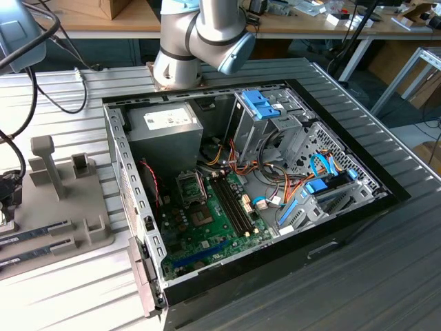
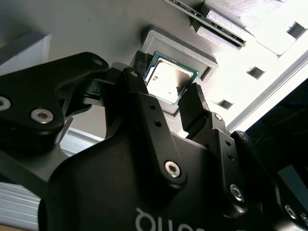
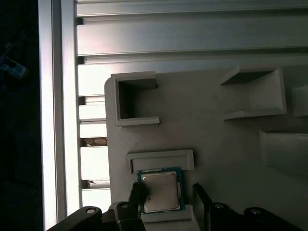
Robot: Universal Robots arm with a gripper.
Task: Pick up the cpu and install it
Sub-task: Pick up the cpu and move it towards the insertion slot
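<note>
The cpu (image 2: 169, 83) (image 3: 160, 193) is a small square chip with a green rim and a silver lid. It lies flat in a shallow raised pocket of a grey fixture plate (image 3: 216, 144). My gripper (image 2: 166, 82) (image 3: 168, 195) hangs right over it, open. One black finger (image 2: 139, 65) stands at one edge of the chip. The other finger (image 2: 193, 103) stands a little off the opposite edge. In the exterior view the open computer case (image 1: 344, 227) holds the green motherboard (image 1: 213, 234), whose socket (image 1: 191, 185) has its metal frame visible.
The grey fixture plate (image 1: 69, 207) lies left of the case in the exterior view, with upright posts and long memory sticks (image 1: 34, 234). Inside the case are the grey power-supply box (image 1: 165, 134), drive cages (image 1: 275, 117) and cable bundles (image 1: 275, 186). Ribbed aluminium tabletop (image 3: 192, 33) surrounds everything.
</note>
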